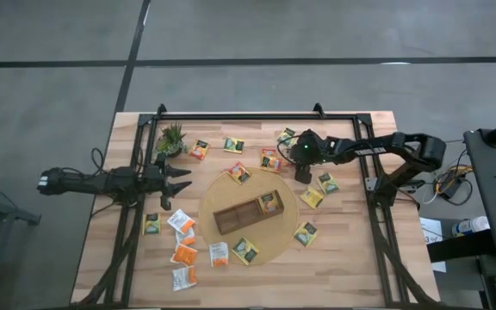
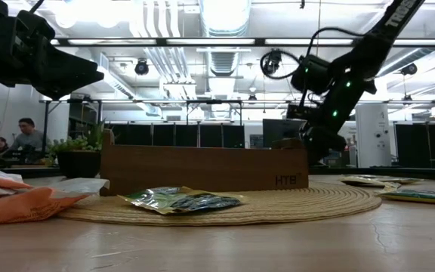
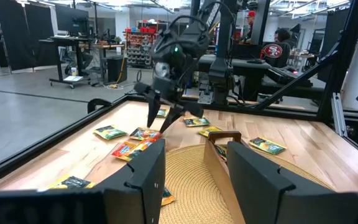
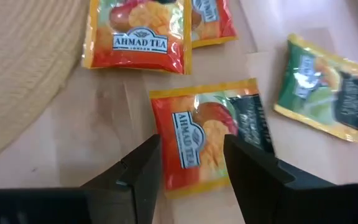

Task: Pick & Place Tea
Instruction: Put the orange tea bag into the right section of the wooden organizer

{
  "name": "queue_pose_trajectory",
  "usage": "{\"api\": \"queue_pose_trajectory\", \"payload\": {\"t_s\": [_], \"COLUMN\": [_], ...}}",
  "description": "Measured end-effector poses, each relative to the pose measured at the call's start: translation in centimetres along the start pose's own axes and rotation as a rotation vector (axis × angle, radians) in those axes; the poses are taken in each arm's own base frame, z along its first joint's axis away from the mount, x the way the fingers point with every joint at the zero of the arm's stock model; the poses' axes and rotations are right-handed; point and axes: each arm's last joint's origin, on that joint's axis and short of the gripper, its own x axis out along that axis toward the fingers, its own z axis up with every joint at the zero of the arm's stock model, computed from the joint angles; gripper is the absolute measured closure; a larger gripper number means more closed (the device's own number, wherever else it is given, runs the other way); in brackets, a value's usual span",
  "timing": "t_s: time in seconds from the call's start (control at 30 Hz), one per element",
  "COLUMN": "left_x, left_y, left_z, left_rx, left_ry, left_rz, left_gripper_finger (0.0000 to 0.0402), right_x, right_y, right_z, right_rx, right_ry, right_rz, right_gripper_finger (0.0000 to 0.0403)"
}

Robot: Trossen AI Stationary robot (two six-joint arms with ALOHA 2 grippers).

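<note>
One sachet (image 1: 269, 200) lay in the tray (image 1: 231, 217); the right gripper (image 1: 302, 175), jaws spread and empty, hovered over scattered tea upper right.

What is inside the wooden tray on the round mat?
One yellow-green tea sachet lies in the end compartment of the wooden tray nearest the right arm. The other compartments look empty from above. From table height, the tray's wall hides its inside.
</note>
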Motion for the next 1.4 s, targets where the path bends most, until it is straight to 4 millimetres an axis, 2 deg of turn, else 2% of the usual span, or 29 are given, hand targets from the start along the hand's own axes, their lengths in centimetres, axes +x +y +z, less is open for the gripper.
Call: {"api": "queue_pose_trajectory", "payload": {"t_s": [0.2,0.37,0.5,0.7,0.87,1.07,1.4], "left_x": [0.0,0.0,0.0,0.0,0.0,0.0,0.0], "left_y": [0.0,0.0,0.0,0.0,0.0,0.0,0.0], "left_z": [0.0,0.0,0.0,0.0,0.0,0.0,0.0], "left_rx": [0.000,0.000,0.000,0.000,0.000,0.000,0.000], "left_ry": [0.000,0.000,0.000,0.000,0.000,0.000,0.000], "left_rz": [0.000,0.000,0.000,0.000,0.000,0.000,0.000], "left_gripper_finger": [0.0236,0.0236,0.0236,0.0236,0.0236,0.0236,0.0236], "right_x": [3.3,3.8,3.0,2.2,1.7,0.0,-3.7], "right_y": [-0.7,-1.3,-1.5,-1.6,-1.6,-1.2,1.7], "right_z": [0.6,1.6,2.0,1.8,1.7,2.3,4.4], "right_rx": [0.024,0.031,0.066,0.057,0.044,0.014,-0.091], "right_ry": [0.061,0.128,0.134,0.171,0.183,0.158,0.033], "right_rz": [0.017,0.031,0.018,-0.004,-0.009,0.000,-0.064], "right_gripper_finger": [0.0236,0.0255,0.0292,0.0383,0.0388,0.0390,0.0390]}}
